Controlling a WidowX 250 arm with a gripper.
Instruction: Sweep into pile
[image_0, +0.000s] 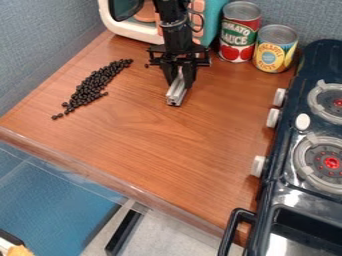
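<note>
My gripper hangs over the upper middle of the wooden counter, shut on a short silver metal bar. The bar points down toward the viewer and appears low at the counter surface, though I cannot tell if it touches. To the left of the gripper, a long slanted band of small black beans lies on the wood, densest in its middle and thinning toward the lower left. One stray bean lies between the band and the gripper.
Behind the gripper stands a toy microwave in white and teal. A tomato sauce can and a yellow can stand at the back right. The dark toy stove borders the right side; the counter's front edge runs diagonally below.
</note>
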